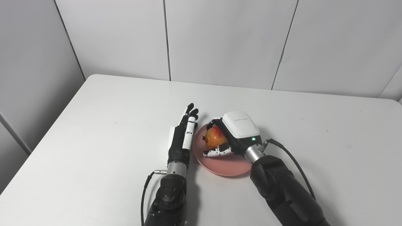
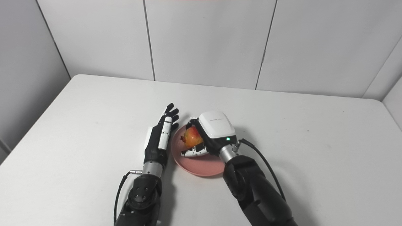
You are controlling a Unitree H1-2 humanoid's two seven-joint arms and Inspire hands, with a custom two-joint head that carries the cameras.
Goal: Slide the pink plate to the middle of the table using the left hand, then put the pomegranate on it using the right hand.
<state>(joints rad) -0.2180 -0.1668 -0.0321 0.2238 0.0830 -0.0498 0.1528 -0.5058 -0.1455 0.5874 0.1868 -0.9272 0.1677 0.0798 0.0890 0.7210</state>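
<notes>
The pink plate point(image 1: 220, 164) lies near the middle of the white table point(image 1: 110, 125). My right hand point(image 1: 234, 133) is over the plate, its fingers closed around the red-yellow pomegranate point(image 1: 216, 137), which sits low over or on the plate. My left hand point(image 1: 183, 135) is open with its fingers straight, standing on edge just left of the plate's rim. I cannot tell whether it touches the plate. The same scene shows in the right eye view, with the plate point(image 2: 204, 166), the pomegranate point(image 2: 192, 137), the right hand point(image 2: 212, 131) and the left hand point(image 2: 160, 135).
Grey wall panels point(image 1: 220, 40) stand behind the table's far edge. A black cable point(image 1: 292, 160) loops from my right wrist over the table.
</notes>
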